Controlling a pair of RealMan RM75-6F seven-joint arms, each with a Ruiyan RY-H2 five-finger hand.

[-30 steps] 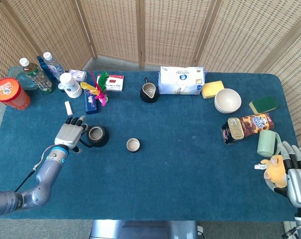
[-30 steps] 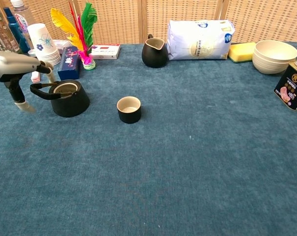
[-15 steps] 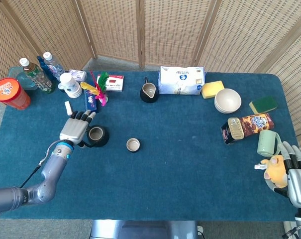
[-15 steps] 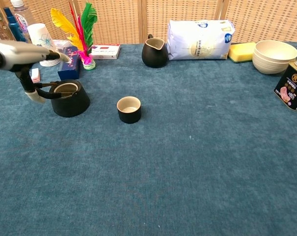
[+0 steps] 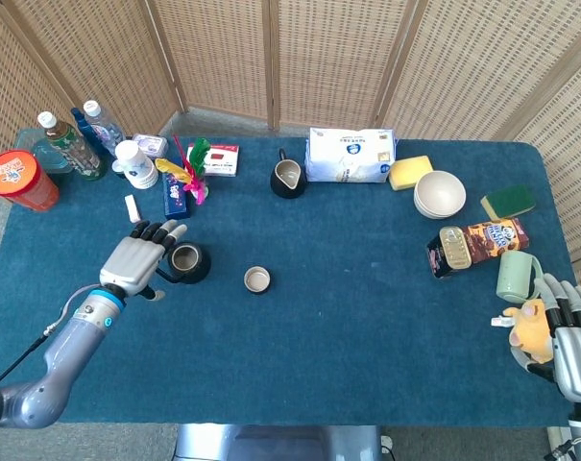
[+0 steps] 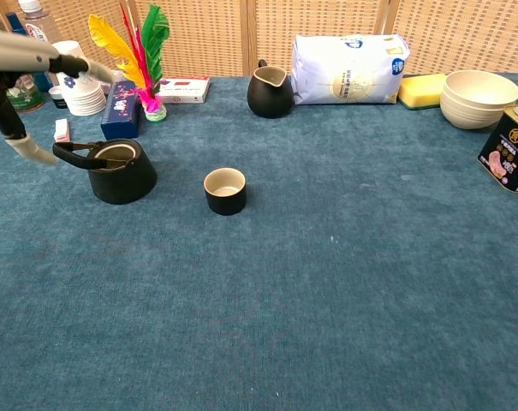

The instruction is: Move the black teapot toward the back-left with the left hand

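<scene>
Head view is showing the silver left hand (image 5: 136,259) hovering with fingers spread, holding nothing, at nine o'clock of the round black teapot (image 5: 186,261) sitting on the blue cloth table (image 5: 348,317). Grabbing crookedly could be tipping it toward the small black cup (image 5: 257,279) at three o'clock.

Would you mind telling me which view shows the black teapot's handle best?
The chest view: the black teapot appears from the side, its handle sticking out leftward, unobstructed. In the head view, the left hand partly covers that side, leaving mainly the open top visible.
</scene>
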